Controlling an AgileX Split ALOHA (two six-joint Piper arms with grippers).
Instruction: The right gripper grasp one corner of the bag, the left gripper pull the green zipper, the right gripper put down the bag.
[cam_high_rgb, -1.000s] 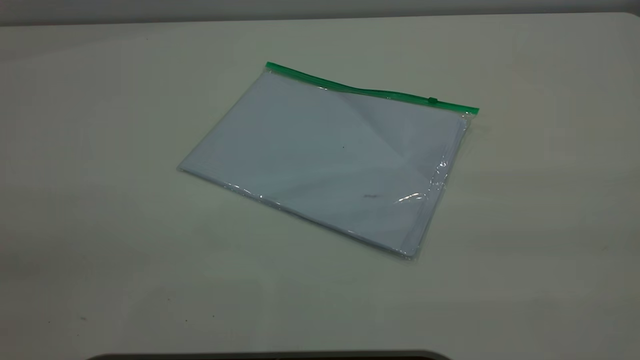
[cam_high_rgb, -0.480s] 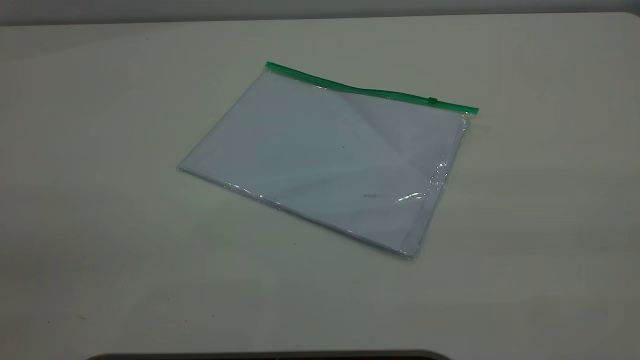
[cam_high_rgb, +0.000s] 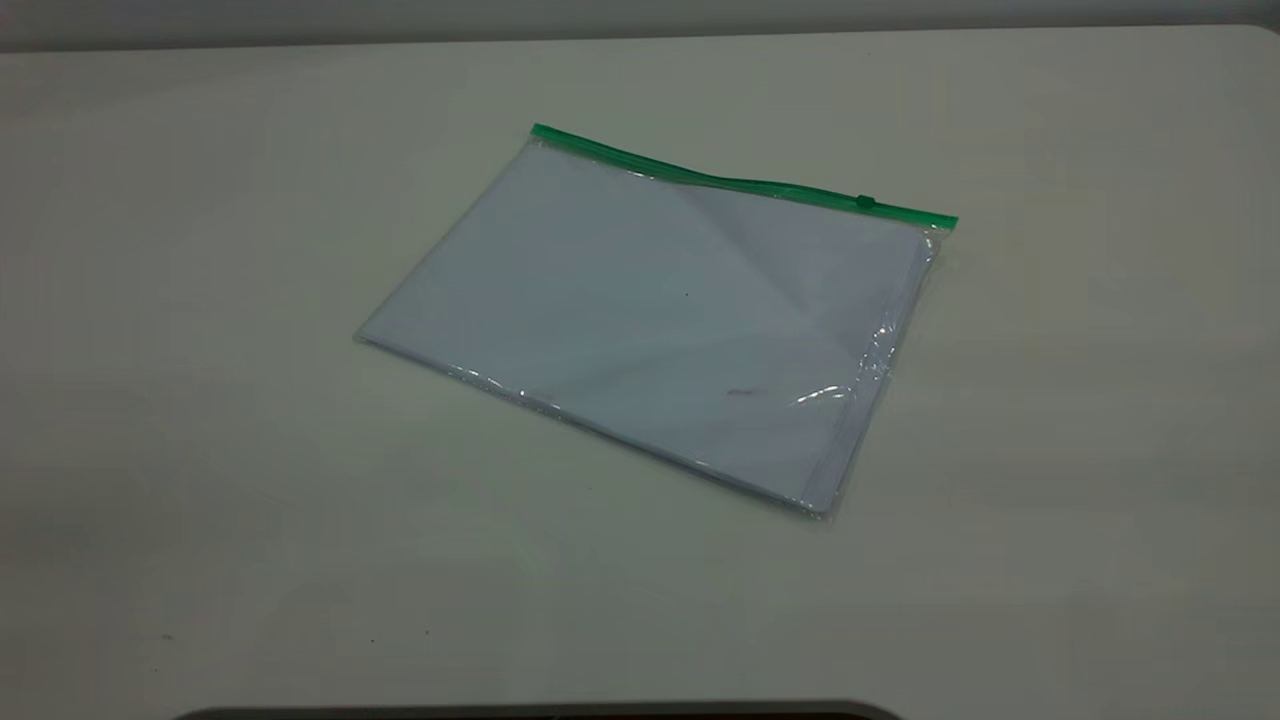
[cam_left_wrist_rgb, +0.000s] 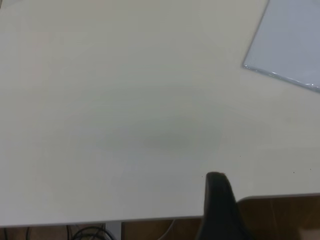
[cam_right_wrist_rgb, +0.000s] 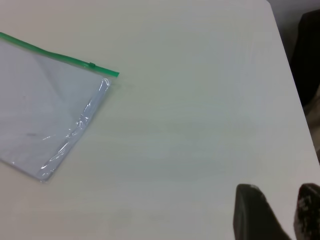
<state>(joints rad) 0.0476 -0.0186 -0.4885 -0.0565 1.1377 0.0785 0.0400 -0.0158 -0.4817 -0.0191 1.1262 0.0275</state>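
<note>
The bag (cam_high_rgb: 650, 310) is a flat clear pouch with white paper inside, lying on the white table (cam_high_rgb: 200, 450) a little right of centre. The green zipper (cam_high_rgb: 740, 183) runs along its far long edge, with the small slider tab (cam_high_rgb: 865, 202) near the right end. Neither gripper shows in the exterior view. In the right wrist view the right gripper (cam_right_wrist_rgb: 279, 200) is open and empty above bare table, well away from the bag (cam_right_wrist_rgb: 45, 110), the zipper (cam_right_wrist_rgb: 55, 56) and the slider (cam_right_wrist_rgb: 92, 64). The left gripper (cam_left_wrist_rgb: 217, 200) hangs by the table's edge, far from the bag's corner (cam_left_wrist_rgb: 290, 40).
The table's edge (cam_left_wrist_rgb: 150, 219) runs close under the left gripper, with cables and floor beyond it. In the right wrist view the table's side edge (cam_right_wrist_rgb: 295, 100) lies close by, and a dark shape (cam_right_wrist_rgb: 307, 50) stands past it.
</note>
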